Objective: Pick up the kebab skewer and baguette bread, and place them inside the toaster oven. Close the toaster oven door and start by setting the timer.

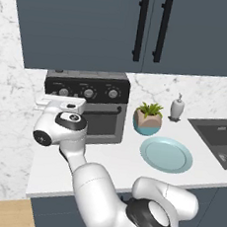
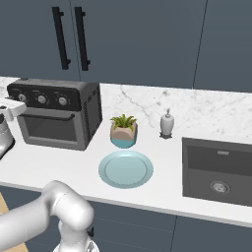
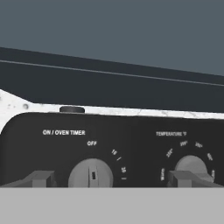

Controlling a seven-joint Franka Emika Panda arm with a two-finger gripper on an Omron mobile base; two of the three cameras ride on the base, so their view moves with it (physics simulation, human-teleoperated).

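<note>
The toaster oven stands at the back of the white bench, in the left half of the left base view and at the left of the right base view, under the dark blue cabinets. The toaster oven door is shut, upright, with its thin black handle along the top edge. I cannot see through the dark window, so the skewer and the bread I cannot place.

The gripper is in front of the black control panel, at the upper left of the oven. In the hand view its two fingers rise at the bottom left and bottom right, far apart (the jaws stand wide and hold nothing). Between them, near the left finger, is the timer knob, marked "ON / OVEN TIMER", with its pointer straight up toward the word "OFF". The right finger stands in front of the temperature knob and covers its lower part. Whether a finger touches a knob, I cannot tell.

On the bench to the right of the oven there is a small potted plant, and just in front of it a light blue plate with nothing on it. A white soap dispenser stands near the wall, right of the plant. The dark sink is at the right side of both base views.
</note>
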